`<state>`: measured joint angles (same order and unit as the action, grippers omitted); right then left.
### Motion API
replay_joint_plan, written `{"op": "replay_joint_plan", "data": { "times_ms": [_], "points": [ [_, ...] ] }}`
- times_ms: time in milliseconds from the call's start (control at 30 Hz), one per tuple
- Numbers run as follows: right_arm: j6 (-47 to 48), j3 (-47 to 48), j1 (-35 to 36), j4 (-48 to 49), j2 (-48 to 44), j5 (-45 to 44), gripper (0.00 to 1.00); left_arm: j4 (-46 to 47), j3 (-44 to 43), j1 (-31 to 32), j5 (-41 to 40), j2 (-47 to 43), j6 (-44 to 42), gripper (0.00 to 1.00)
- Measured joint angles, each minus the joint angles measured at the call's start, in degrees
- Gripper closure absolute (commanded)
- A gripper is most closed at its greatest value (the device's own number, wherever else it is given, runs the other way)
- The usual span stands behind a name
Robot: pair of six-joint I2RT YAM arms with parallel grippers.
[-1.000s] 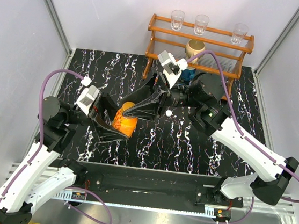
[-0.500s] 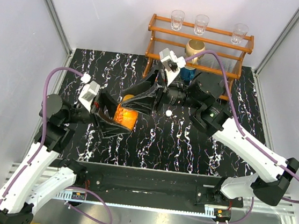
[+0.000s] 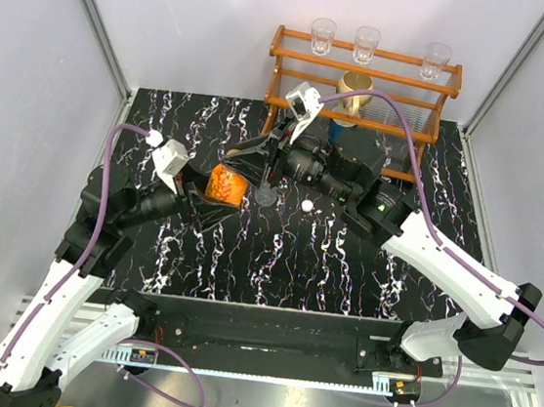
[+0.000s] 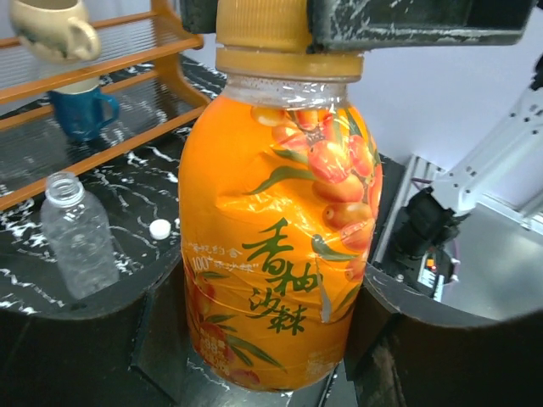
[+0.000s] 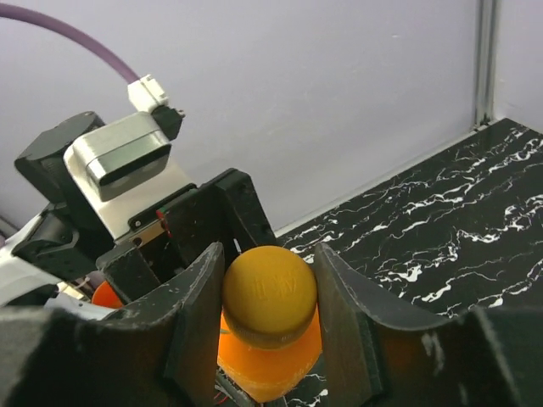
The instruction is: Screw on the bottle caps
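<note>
Counter point(image 3: 294, 265): black, white-veined marble pattern.
Clear bottle point(image 3: 268, 196): upright, uncapped, just beside the right pincer point(image 3: 238, 158), on its near side.
Small cap point(image 3: 305, 205): white on top, lying past the bottle from that pincer.
Wooden rack point(image 3: 365, 77): standing behind the pincer.

The orange bottle point(image 4: 280, 254) wears glossy, creased plastic film under a matt orange cap point(image 5: 269, 292), the clear bottle point(image 4: 81, 246) is see-through plastic, the table point(image 3: 296, 255) shines like black marble, and the rack point(image 3: 413, 83) at twelve o'clock is varnished wood

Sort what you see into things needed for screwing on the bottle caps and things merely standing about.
Job: orange bottle, orange cap, clear bottle, small loose cap.
Bystanders: wooden rack, drinking glasses, tan mug, blue mug.
</note>
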<state>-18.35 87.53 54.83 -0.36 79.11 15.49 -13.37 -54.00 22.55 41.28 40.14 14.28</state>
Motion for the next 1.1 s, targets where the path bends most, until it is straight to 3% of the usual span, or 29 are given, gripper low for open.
{"op": "replay_joint_plan", "data": {
  "times_ms": [200, 400, 567, 833, 1000, 1100],
  "points": [
    [0.0, 0.3, 0.5, -2.9, 0.2, -3.0, 0.35, -1.6, 0.0, -1.0, -8.9, -0.9, -2.5, 0.64],
    [-0.3, 0.3, 0.8, -3.4, 0.2, -2.6, 0.34, -1.6, 0.0, -1.4, -13.0, -1.2, -2.7, 0.62],
    [-0.6, 0.3, 0.8, -3.4, 0.2, -2.5, 0.27, -1.5, 0.0, -1.4, -12.5, -1.4, -2.1, 0.61],
    [-0.7, 0.3, 0.8, -1.1, 1.1, -2.5, 0.26, 0.8, 0.1, -1.4, -7.5, -2.0, 0.3, 0.6],
    [-0.7, 0.3, 0.9, 1.4, 1.6, -2.4, 0.27, 2.9, 0.7, -1.4, -3.7, -2.3, 2.0, 0.6],
    [-0.8, 0.3, 1.0, 2.8, 1.6, -2.2, 0.34, 3.8, 1.4, -1.4, -1.9, -2.3, 2.7, 0.59]
  ]
}}
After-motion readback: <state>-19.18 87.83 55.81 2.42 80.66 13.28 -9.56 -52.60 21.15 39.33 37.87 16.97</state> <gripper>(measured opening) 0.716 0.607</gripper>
